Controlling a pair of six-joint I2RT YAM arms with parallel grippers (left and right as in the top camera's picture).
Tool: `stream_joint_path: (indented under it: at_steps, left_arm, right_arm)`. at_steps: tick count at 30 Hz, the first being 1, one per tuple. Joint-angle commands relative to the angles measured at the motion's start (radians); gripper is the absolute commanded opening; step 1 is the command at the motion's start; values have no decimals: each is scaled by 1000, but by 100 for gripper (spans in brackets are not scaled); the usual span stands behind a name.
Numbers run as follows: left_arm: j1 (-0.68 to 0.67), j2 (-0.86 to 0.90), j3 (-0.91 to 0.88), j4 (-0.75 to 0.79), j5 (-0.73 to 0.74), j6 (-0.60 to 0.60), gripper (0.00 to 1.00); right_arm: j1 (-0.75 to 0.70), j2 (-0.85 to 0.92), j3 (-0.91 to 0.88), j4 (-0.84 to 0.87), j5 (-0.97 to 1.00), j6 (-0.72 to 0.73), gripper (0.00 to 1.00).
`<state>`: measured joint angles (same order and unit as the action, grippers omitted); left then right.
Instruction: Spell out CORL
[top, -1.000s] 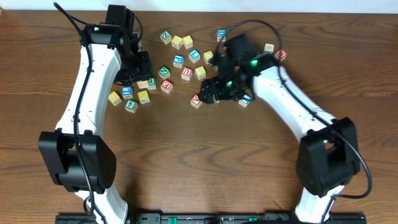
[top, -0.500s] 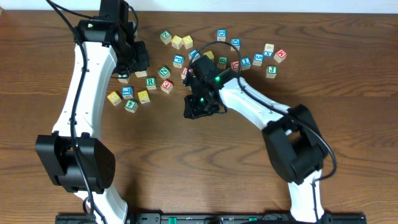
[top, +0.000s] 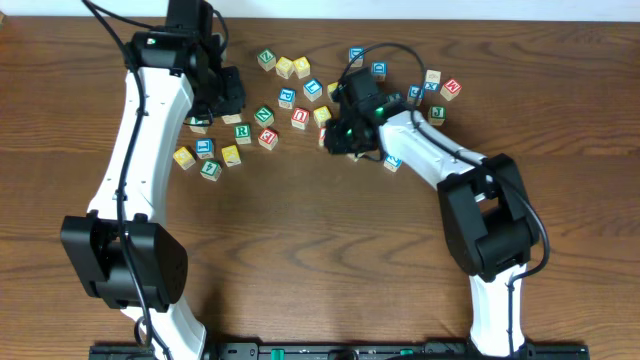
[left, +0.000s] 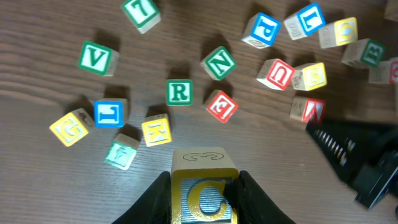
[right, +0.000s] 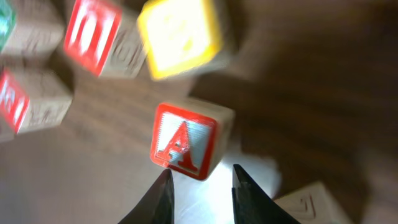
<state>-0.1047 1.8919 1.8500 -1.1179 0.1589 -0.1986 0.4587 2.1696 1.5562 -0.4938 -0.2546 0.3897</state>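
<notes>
In the left wrist view my left gripper (left: 204, 202) is shut on a yellow C block (left: 204, 198) and holds it above the table. From overhead that gripper (top: 218, 100) hangs over the left end of the block scatter. A green R block (left: 179, 92) lies just ahead of it, also seen from above (top: 242, 131). A blue L block (left: 309, 18) lies farther right (top: 313, 90). I cannot pick out an O block. My right gripper (right: 202, 177) is open with a narrow, empty gap, and a red A block (right: 185, 146) lies just beyond its tips. Seen from above, this gripper (top: 340, 140) is at the scatter's middle.
Loose letter blocks lie around: green V (left: 96, 59), green N (left: 219, 62), red F (left: 221, 106), red U (left: 277, 73), yellow K (left: 155, 130). More blocks sit at the back right (top: 432, 95). The right arm's black wrist (left: 360, 155) reaches in beside the red A.
The right arm came down at the block scatter, and its jaws narrowed. The left gripper has shifted slightly, keeping the C block.
</notes>
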Motion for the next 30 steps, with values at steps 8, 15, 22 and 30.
stream_joint_path:
  at_steps: [8,15,22,30]
  left_arm:
    - [-26,-16,19,8,6,2,24]
    - [-26,-16,19,14,6,2,24]
    - [-26,-16,19,18,6,1,24]
    - [-34,-16,19,17,17,1,24]
  right_arm:
    - [-64,-35,56,-118,-203,-148,36]
    - [-50,-37,51,-292,-195,-230,36]
    - [-63,-37,51,-377,63,-206,36]
    - [-129,-37,51,-414,230,-192,38]
